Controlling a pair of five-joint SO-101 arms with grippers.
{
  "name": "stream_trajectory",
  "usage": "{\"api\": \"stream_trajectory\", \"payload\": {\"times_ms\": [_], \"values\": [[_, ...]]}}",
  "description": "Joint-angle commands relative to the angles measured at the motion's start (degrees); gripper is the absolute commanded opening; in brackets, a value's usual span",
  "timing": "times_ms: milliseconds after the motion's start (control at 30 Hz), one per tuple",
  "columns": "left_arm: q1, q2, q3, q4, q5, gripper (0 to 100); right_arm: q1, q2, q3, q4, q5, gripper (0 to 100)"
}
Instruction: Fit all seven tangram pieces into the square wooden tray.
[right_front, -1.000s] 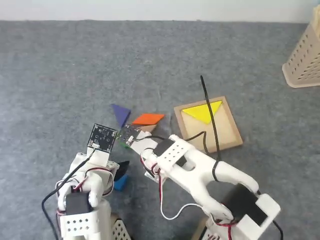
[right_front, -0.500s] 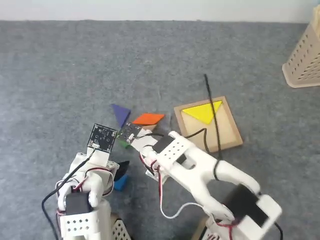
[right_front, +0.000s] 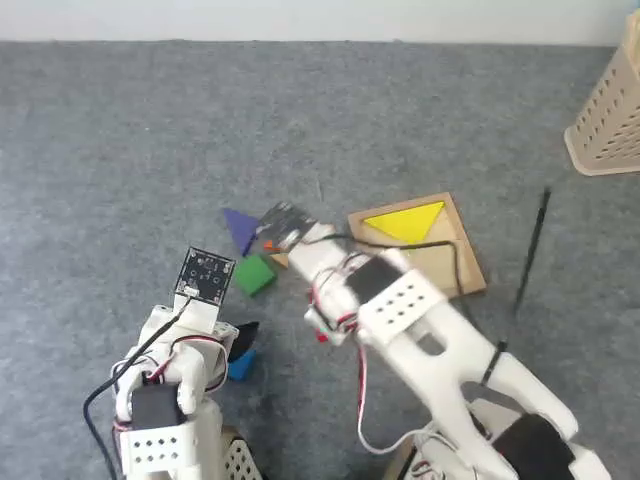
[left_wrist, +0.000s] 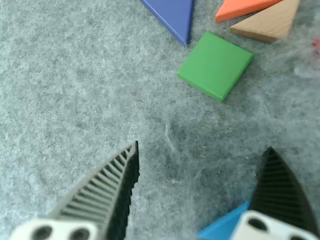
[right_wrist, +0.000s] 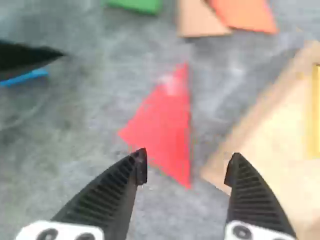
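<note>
The square wooden tray (right_front: 452, 262) holds a yellow triangle (right_front: 405, 222) at its far side. My right gripper (right_wrist: 188, 156) is open just above a red triangle (right_wrist: 165, 125), which lies on the carpet beside the tray's corner (right_wrist: 260, 145). A green square (right_front: 255, 273), a purple triangle (right_front: 240, 228), an orange piece (left_wrist: 245, 6) and a wooden triangle (left_wrist: 270, 22) lie grouped left of the tray. My left gripper (left_wrist: 202, 148) is open and empty near the green square (left_wrist: 215, 65), with a blue piece (left_wrist: 225, 230) by one finger.
The right arm (right_front: 400, 300) stretches across the pieces toward the purple triangle. A black cable (right_front: 530, 250) stands right of the tray. A perforated beige container (right_front: 610, 110) sits at the far right. Open grey carpet lies to the far left.
The right arm swung farther out and toward the tray, uncovering the green square and covering most of the orange piece. Its black cable moved right. The left arm stayed still.
</note>
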Motion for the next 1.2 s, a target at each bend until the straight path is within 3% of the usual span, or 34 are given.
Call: {"api": "stream_trajectory", "payload": {"times_ms": [0,200,400,667,1167], "values": [[0.09,-0.79,-0.31,0.00,-0.09,35,2.77,-2.68,-1.58,0.66,-0.35,24.4],[0.09,-0.79,-0.31,0.00,-0.09,35,-4.18,0.84,-1.41,0.04,-1.67,25.1],[0.09,-0.79,-0.31,0.00,-0.09,35,-6.11,9.98,-1.58,-3.38,-3.60,37.8],[0.09,-0.79,-0.31,0.00,-0.09,35,-6.11,16.75,-2.99,-6.46,-3.60,38.0],[0.00,-0.79,-0.31,0.00,-0.18,35,-11.38,10.77,-0.97,-10.33,-1.49,38.0]]}}
